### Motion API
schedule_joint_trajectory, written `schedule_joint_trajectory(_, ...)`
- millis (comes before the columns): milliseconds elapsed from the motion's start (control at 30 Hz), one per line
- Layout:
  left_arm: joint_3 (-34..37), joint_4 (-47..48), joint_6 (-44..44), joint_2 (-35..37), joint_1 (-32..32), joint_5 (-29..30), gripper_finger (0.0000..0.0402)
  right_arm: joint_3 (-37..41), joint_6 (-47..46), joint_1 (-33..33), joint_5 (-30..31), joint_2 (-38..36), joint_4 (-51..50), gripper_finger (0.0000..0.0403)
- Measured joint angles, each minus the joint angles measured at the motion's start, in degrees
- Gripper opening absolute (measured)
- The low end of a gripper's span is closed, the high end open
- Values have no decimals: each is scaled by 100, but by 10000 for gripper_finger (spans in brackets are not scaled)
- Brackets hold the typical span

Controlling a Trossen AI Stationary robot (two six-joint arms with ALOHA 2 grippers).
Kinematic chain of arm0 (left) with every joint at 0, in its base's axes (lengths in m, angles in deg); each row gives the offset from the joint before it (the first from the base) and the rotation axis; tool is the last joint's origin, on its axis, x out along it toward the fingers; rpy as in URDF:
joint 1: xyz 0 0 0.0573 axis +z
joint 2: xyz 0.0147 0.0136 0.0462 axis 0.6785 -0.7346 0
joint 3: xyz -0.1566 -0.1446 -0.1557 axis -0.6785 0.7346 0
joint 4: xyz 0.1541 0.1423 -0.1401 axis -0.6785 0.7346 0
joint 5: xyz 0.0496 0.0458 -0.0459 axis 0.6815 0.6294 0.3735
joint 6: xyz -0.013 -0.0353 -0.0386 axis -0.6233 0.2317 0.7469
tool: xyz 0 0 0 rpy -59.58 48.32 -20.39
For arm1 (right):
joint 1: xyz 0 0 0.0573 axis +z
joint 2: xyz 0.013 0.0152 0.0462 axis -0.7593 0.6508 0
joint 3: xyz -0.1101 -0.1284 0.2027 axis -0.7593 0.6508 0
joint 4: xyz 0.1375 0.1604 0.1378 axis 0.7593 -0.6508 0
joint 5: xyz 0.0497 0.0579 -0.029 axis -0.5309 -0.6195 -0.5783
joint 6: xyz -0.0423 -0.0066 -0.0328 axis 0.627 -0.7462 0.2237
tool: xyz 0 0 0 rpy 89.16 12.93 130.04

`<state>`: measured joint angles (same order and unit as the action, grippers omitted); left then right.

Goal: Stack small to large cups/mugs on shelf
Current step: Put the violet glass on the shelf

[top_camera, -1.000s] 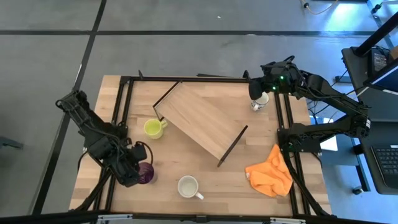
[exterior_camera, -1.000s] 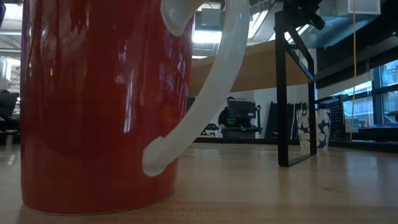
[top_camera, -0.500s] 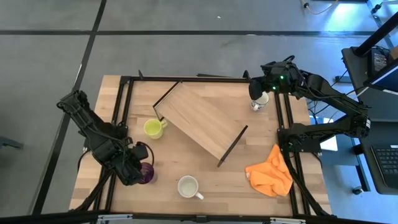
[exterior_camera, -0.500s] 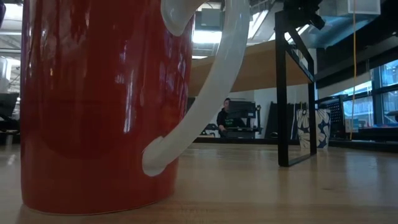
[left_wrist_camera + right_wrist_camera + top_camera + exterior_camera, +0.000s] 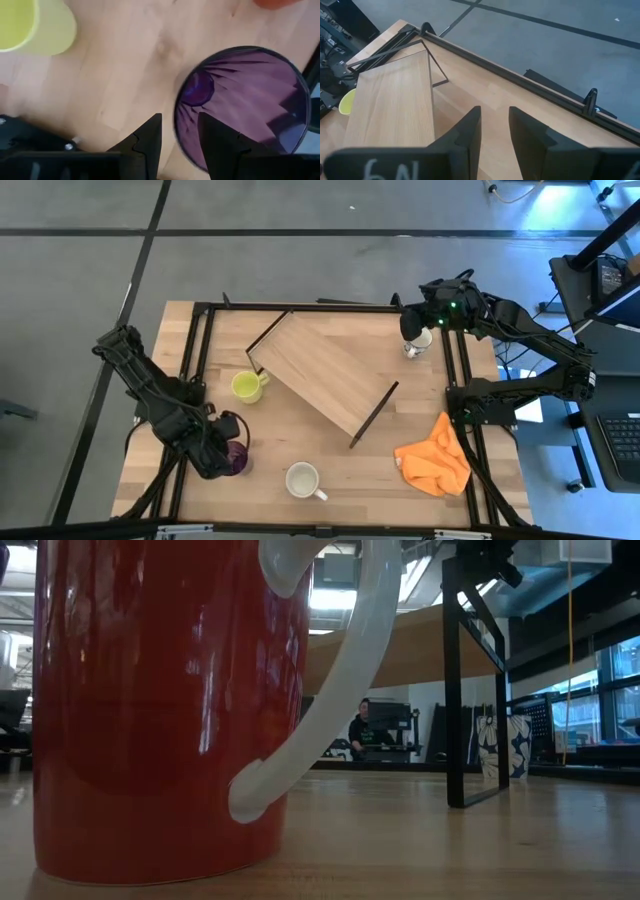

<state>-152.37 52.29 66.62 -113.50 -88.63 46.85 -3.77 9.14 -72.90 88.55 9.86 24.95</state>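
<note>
Left end effector [image 5: 179, 134] sits at the purple tumbler [image 5: 240, 100] near the surface's front-left, fingers narrowly parted astride its rim, probably for a rim grasp. Right end effector [image 5: 412, 330] hangs high above the table, opening narrow. Shelf [image 5: 320, 372] lies diagonally mid-surface, bare.

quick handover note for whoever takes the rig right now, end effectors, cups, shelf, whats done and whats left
Left end effector: fingers straddle the rim of the purple tumbler at the table's front left, not lifted.
Right end effector: held high above the table, back right; empty.
Yellow-green mug stands beside the shelf; the white-inside mug is front centre.
Done: nothing is on the shelf.
Left: place all four cups, small to large.
</note>
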Motion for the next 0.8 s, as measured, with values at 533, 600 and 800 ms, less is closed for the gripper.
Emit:
schedule_joint_trajectory(533, 327, -138, 255, 2, 134, 8, 120, 0, -4, 0, -3, 0, 0, 101)
schedule_joint_trajectory(600, 327, -137, 223, 2, 138, -34, 119, 0, -4, 0, -3, 0, 0, 101)
schedule_joint_trajectory(800, 327, -139, 214, 2, 138, -167, 85, 0, 2, -1, -1, 0, 0, 101)
